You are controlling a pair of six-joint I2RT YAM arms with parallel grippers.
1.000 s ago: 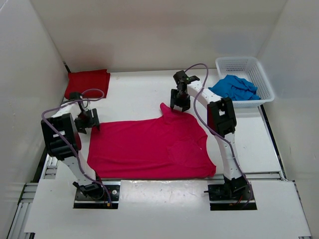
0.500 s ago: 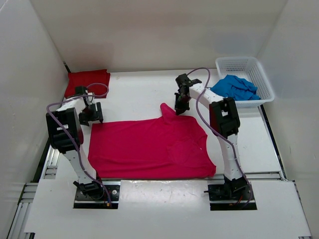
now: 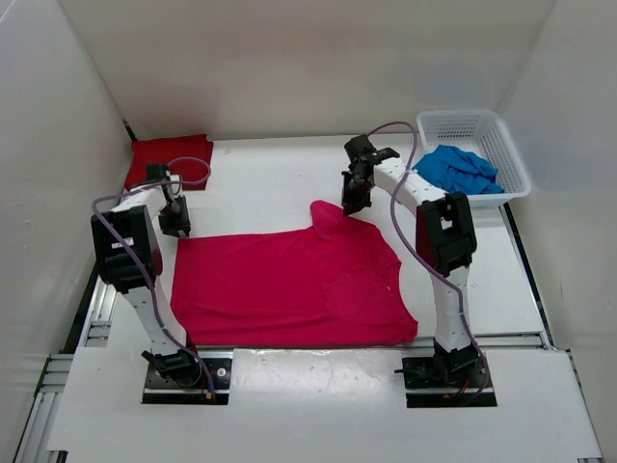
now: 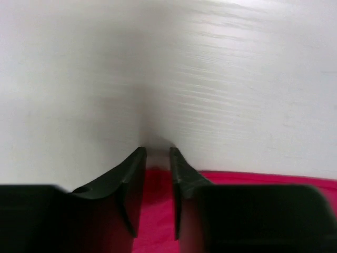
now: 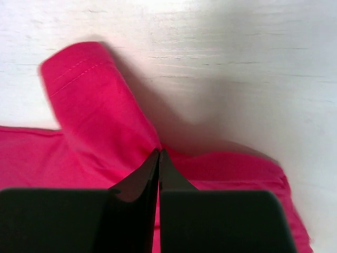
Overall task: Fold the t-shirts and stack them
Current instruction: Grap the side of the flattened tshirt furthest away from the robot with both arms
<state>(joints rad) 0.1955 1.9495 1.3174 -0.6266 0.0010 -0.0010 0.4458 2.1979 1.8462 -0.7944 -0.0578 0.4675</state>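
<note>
I am looking down on the white table [image 3: 260, 183], where the magenta t-shirt [image 3: 289, 285] is lying spread flat in the middle, reaching toward 6 o'clock. Its thin, smooth knit is forming a rough rectangle. One short sleeve is poking up like a rounded tab at its 12 o'clock edge.

The right gripper [image 3: 351, 203] is sitting at that sleeve's base, just toward 1 o'clock from the tab. In the right wrist view its dark, wedge-shaped fingers are pressing fully together [image 5: 158, 152]. The soft cloth [image 5: 95, 121] is bunching into ridges that run up to the tips, so it is pinching the magenta t-shirt there. A stitched hem is showing on the sleeve end.

The left gripper [image 3: 176, 224] is standing at the shirt's 10 o'clock corner. In its own camera the fingers are standing a narrow gap apart [image 4: 156, 152], straddling the straight fabric edge. Red cloth [image 4: 156, 200] is showing in the slot, and bare, faintly grained table is lying beyond.

The dark red t-shirt [image 3: 170, 159] is resting as a folded square in the 10 o'clock corner. The blue t-shirt [image 3: 458, 169] is lying crumpled in the white plastic mesh basket [image 3: 453, 123] at 2 o'clock.
</note>
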